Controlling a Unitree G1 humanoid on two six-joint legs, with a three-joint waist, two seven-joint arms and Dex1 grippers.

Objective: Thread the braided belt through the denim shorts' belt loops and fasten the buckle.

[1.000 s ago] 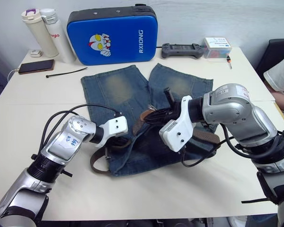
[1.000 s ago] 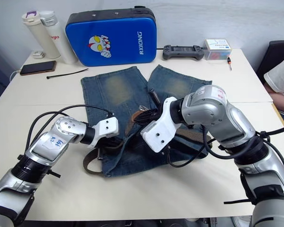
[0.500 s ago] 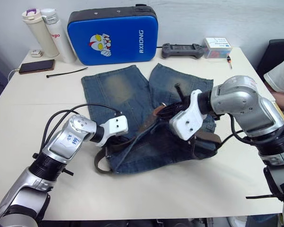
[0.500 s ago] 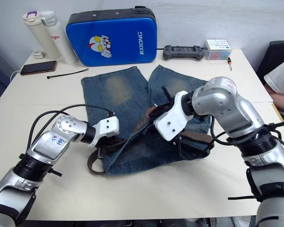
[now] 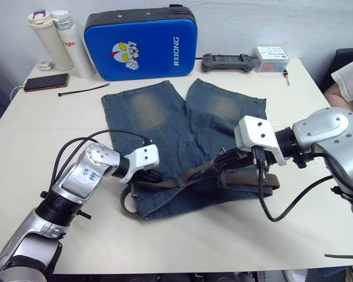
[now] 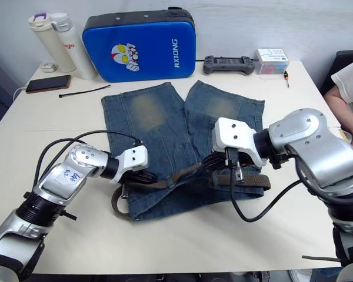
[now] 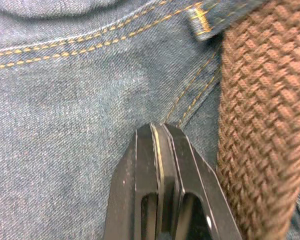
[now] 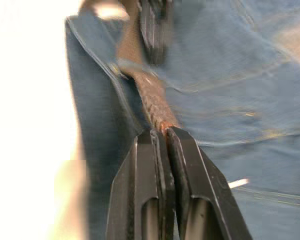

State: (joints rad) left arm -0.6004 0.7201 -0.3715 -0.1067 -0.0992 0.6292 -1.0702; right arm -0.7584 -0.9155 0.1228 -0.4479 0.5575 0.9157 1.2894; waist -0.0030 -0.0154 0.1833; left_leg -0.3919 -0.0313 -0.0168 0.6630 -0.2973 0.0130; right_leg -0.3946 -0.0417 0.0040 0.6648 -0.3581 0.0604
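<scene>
Left eye view: the denim shorts [image 5: 182, 147] are laid flat mid-table with the legs pointing far and the waistband near, and the braided belt [image 5: 191, 174] is stretched left-right along that waistband, with a loop of it hanging off the near-left corner of the shorts. The right gripper [image 8: 162, 134] is clamped on the braided belt right of centre, the strap seen running away from its closed fingers over the denim. The left gripper [image 7: 157, 131] is pressed shut on a fold of denim at the left end of the waistband, just beside the belt and a belt loop [image 7: 202, 17].
</scene>
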